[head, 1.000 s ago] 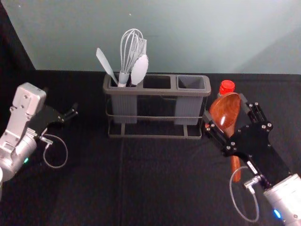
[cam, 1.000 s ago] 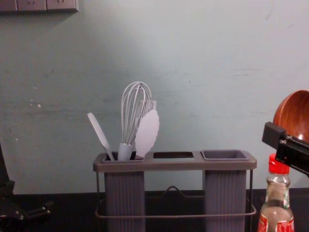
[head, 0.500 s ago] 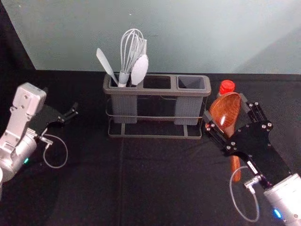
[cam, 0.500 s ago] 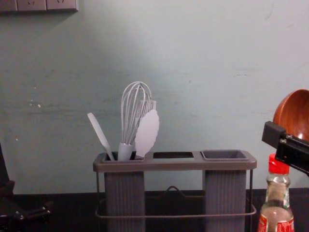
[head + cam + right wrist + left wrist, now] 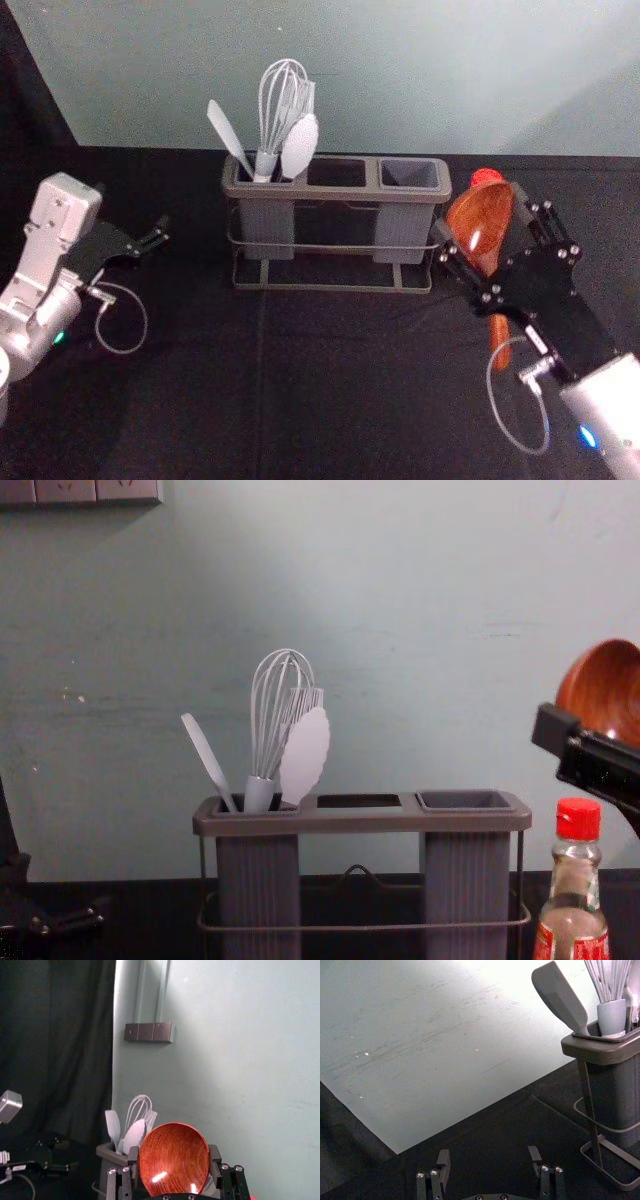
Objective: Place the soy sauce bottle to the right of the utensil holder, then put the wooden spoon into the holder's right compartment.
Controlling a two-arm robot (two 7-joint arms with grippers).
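By the right gripper (image 5: 479,212), the bowl of the wooden spoon (image 5: 480,215) is being held between fingers spread to the bowl's width, above and to the right of the utensil holder (image 5: 335,194), with the handle being pointed downward. The soy sauce bottle (image 5: 575,880) is being stood upright on the counter (image 5: 200,400), just right of the holder, while the left gripper (image 5: 130,206) is being parked at the left, its empty fingers being held wide apart.
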